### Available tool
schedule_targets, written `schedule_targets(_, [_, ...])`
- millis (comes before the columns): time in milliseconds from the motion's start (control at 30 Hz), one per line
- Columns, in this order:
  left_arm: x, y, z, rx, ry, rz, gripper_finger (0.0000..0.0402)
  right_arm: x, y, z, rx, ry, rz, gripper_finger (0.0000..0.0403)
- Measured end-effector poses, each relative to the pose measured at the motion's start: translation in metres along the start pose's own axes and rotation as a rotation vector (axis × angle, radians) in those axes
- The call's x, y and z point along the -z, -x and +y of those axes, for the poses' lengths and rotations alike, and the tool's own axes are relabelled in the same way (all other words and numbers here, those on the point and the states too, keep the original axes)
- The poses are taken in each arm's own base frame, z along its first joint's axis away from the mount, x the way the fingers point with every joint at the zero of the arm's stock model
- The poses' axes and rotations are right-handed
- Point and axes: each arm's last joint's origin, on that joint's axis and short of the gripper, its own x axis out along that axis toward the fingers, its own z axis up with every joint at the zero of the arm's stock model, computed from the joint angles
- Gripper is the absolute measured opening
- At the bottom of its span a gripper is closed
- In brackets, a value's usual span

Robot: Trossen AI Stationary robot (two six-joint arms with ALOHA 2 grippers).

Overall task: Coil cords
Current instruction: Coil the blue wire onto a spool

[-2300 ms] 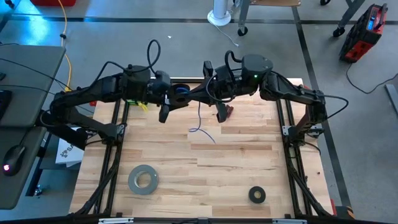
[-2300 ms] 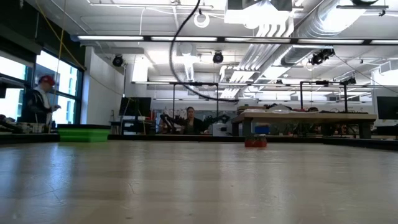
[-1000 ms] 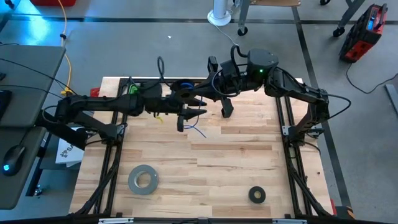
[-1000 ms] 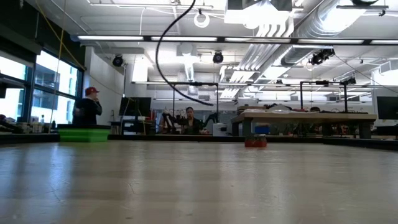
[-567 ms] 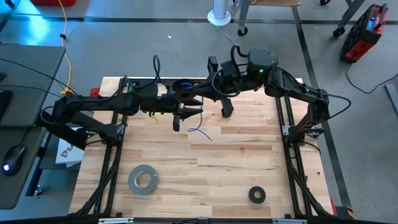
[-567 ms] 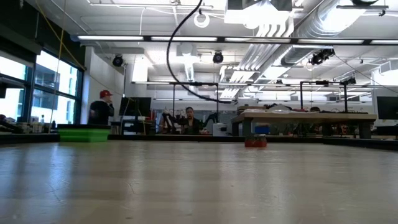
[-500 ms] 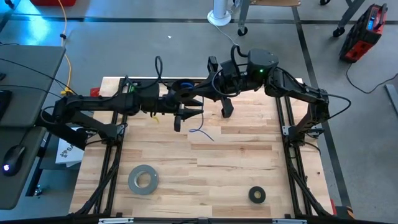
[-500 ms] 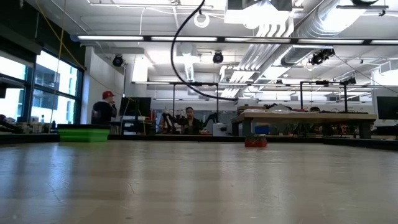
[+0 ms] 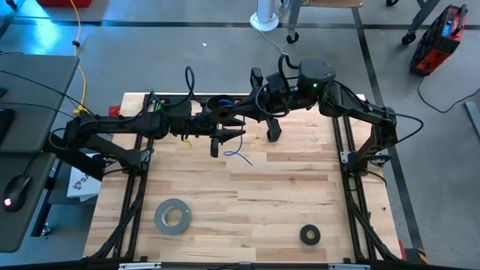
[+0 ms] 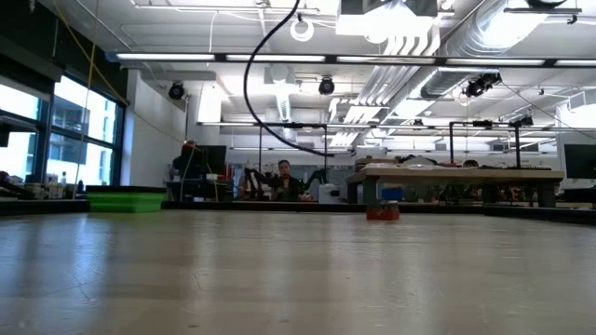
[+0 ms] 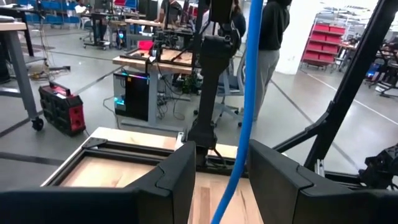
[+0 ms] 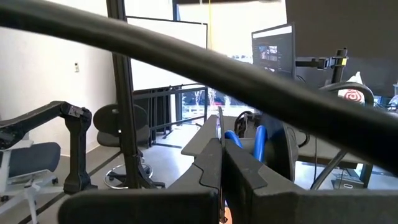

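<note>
The thin blue cable is bunched in loops [image 9: 220,103] above the table's far middle, and its loose tail [image 9: 238,156] hangs in the air above the wood. My right gripper [image 9: 238,106] reaches in from the right and is shut at the loops, which show blue in the right wrist view [image 12: 259,142]. My left gripper [image 9: 219,142] comes from the left and is open just near of the loops. In the left wrist view a strand of the cable [image 11: 245,112] runs between its two fingers [image 11: 221,180]; whether it touches them I cannot tell. My right gripper pinches the blue cable at its looped part [image 12: 233,138] between its two shut fingers. The fingers lie about level and come from the table's right. The loops are lifted clear of the table, and the tail [image 9: 238,156] hangs slack below them, short of the wood.
A grey tape roll [image 9: 172,216] lies at the near left of the wooden table [image 9: 285,195], and a small black tape ring [image 9: 310,235] at the near right. The arms' black frames run along the left and right edges. People stand in the room beyond.
My left gripper has shifted a little toward the table's middle, staying open beside the loops. The cable's loose tail has swung slightly above the wood. My right gripper has kept its hold.
</note>
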Motion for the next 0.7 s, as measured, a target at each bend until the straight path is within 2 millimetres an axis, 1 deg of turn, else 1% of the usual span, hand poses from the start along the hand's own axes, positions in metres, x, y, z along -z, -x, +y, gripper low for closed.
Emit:
schedule_targets(133, [0.0007, 0.0, 0.0001, -0.003, 0.0, 0.007, 0.0129, 0.0, 0.0, 0.0001, 0.0, 0.002, 0.0, 0.0])
schedule_targets(400, [0.0023, 0.0018, 0.0004, -0.011, -0.012, 0.033, 0.0084, 0.0, 0.0, 0.0001, 0.0, 0.008, 0.0, 0.0])
schedule_targets(700, [-0.0009, 0.0078, 0.0006, -0.031, -0.031, 0.033, 0.0083, 0.0004, 0.0, 0.0001, 0.0, 0.007, 0.004, 0.0])
